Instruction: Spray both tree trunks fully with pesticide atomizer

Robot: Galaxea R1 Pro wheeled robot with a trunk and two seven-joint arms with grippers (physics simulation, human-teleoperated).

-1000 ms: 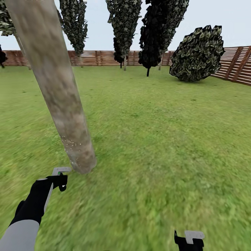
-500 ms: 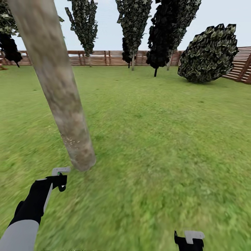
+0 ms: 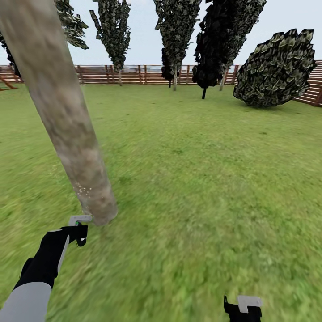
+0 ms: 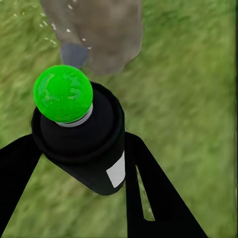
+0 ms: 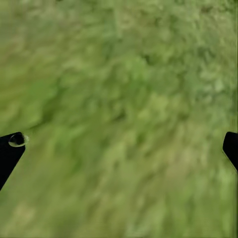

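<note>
At the left of the head view, a thick pale mottled tree trunk (image 3: 67,120) leans from the upper left corner down to the lawn (image 3: 201,179), its foot just left of centre and low in the frame. A few whitish specks of pesticide (image 3: 82,190) cling to the bark near the base. Just left of that foot, at the lower left, the left pincer (image 3: 77,227) reaches up from its black and grey arm, its pale finger tip all but touching the trunk's base in the picture. In the left wrist view the same pincer's black fingers (image 4: 144,198) are pinching the atomizer (image 4: 79,144), a black cylinder with a bright green round tip; it sits squarely between the fingers and its tip points at the trunk's foot (image 4: 99,34) close ahead, where pale specks (image 4: 52,29) float over the grass.

Across the top of the head view, slim dark trees (image 3: 174,31) stand before a brown slatted fence (image 3: 134,74), and a round bush (image 3: 275,69) sits at the upper right.

At the bottom right edge of the head view the right pincer (image 3: 243,308) just pokes into frame. In the right wrist view its black finger tips (image 5: 10,151) sit at opposite edges, spread wide apart over bare blurred grass (image 5: 124,119), holding nothing.
</note>
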